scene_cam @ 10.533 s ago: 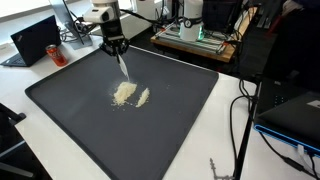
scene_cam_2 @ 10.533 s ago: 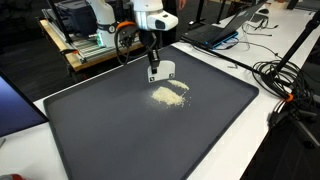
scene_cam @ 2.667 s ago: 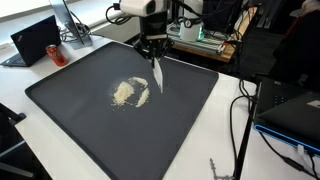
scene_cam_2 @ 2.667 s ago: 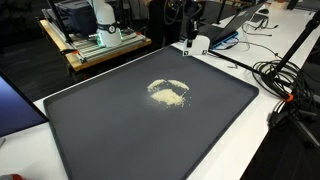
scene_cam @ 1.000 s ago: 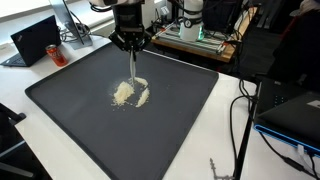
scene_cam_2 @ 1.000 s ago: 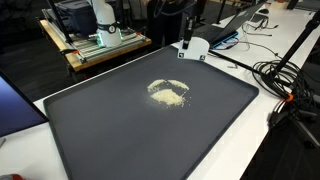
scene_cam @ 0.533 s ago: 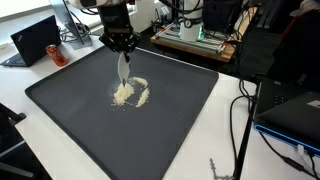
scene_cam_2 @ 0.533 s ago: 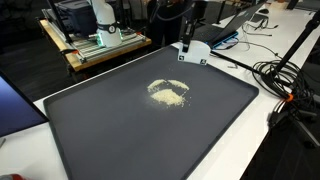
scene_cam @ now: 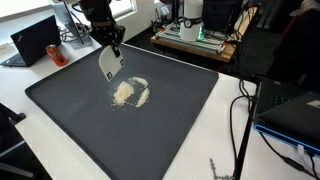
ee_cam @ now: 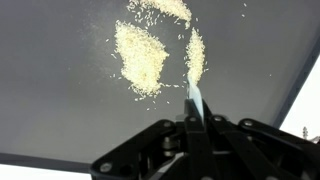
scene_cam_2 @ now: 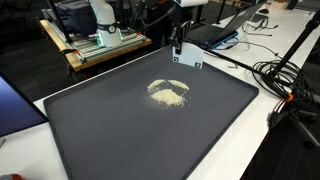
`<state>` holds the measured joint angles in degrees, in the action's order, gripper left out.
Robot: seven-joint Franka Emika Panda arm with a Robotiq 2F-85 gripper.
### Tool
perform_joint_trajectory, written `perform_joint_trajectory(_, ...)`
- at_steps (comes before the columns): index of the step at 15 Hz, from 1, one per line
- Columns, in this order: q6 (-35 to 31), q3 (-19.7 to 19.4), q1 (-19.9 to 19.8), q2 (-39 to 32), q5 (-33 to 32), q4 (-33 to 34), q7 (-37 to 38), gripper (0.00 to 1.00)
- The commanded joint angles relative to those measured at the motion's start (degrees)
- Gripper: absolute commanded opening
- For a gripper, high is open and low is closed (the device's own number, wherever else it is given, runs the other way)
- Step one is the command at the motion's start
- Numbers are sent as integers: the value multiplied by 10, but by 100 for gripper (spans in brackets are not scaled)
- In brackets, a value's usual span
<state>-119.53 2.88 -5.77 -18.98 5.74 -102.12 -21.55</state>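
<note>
My gripper (scene_cam: 108,45) (scene_cam_2: 179,42) is shut on a flat white card (scene_cam: 111,63) (scene_cam_2: 188,58) that hangs below the fingers. It hovers above the dark mat (scene_cam: 70,120) (scene_cam_2: 120,135), up and to the side of the pale grain pile (scene_cam: 124,92) (scene_cam_2: 168,94), not touching it. A thinner strip of grains (scene_cam: 143,94) curves beside the pile. In the wrist view the card (ee_cam: 194,100) shows edge-on, sticking out from my gripper (ee_cam: 193,126) toward the narrow strip (ee_cam: 195,55), with the main pile (ee_cam: 140,58) to its left.
A laptop (scene_cam: 35,42) sits past one corner of the mat, and another laptop (scene_cam_2: 225,30) past a far edge. Cables (scene_cam: 240,120) (scene_cam_2: 290,80) trail on the white table beside the mat. A wooden cart with equipment (scene_cam_2: 95,45) stands behind.
The gripper has risen and moved away from above the grains, and the card has turned from edge-on to face-on. Some of the grains have moved.
</note>
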Motion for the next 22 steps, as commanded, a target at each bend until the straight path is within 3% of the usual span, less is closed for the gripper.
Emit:
perform_joint_trajectory(1,15,-8,-24,11,65,-8,3,1)
perform_joint_trajectory(7,-8,-18,-59,28,165,-50,-13,1)
perform_joint_trajectory(13,-61,-34,-72,53,216,-115,-27,1)
perform_joint_trajectory(17,-109,-41,-88,80,268,-173,-72,1)
perform_joint_trajectory(22,-102,-64,-110,101,361,-227,-129,1)
